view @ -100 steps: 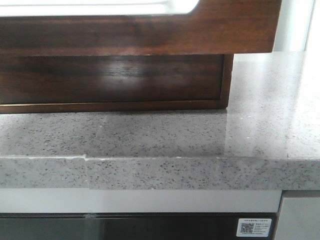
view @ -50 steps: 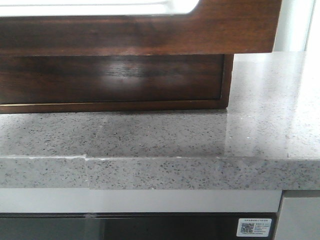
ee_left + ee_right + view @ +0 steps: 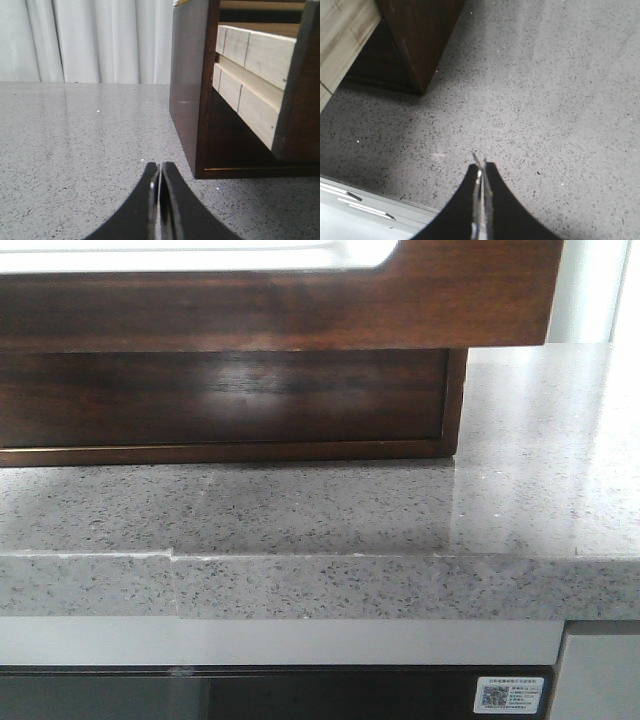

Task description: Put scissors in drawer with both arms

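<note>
Both claws clenched empty: left gripper (image 3: pixel 159 172), right gripper (image 3: pixel 480 172). I see no scissors; drawer (image 3: pixel 270 305) probably far-left of right gripper.

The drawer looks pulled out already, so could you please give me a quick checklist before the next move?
1. Drawer pulled out past the lower front: ok.
2. Scissors located: not ok, none visible in any view.
3. Left gripper empty: ok, shut on nothing.
4. Right gripper empty: ok, shut on nothing.
5. Grippers off the cabinet: ok, both over bare countertop.
6. Room inside the drawer: cannot tell.
</note>
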Controlling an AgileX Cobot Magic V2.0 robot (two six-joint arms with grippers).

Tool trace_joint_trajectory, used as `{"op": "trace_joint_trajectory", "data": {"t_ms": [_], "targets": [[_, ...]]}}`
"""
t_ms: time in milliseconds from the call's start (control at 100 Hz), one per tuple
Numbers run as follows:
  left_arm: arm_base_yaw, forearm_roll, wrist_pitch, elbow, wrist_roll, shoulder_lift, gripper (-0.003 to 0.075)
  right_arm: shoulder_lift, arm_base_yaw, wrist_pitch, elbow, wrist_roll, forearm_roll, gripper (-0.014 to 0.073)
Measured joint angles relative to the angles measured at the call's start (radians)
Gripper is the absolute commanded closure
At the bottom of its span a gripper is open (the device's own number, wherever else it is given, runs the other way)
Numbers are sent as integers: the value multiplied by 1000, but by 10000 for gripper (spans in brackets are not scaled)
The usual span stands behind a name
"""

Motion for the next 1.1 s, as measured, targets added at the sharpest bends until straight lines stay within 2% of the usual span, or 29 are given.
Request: {"op": "trace_joint_trajectory", "data": {"t_ms": [140, 330, 500, 800, 1100], "targets": [[0, 0, 0, 0, 0, 0, 741, -126, -44, -79, 89, -4, -13, 662], [0, 0, -1, 0, 0, 0, 741, -385, -78, -359, 339, -4, -17, 663], [0, 0, -2, 0, 0, 0, 741, -559, -78, -486, 500, -4, -17, 662], [0, 0, -2, 0, 0, 0, 741, -622, -78, -770, 722, -4, -13, 663], [0, 0, -5, 0, 0, 0, 741, -653, -78, -797, 729, -4, -4, 662]]}}
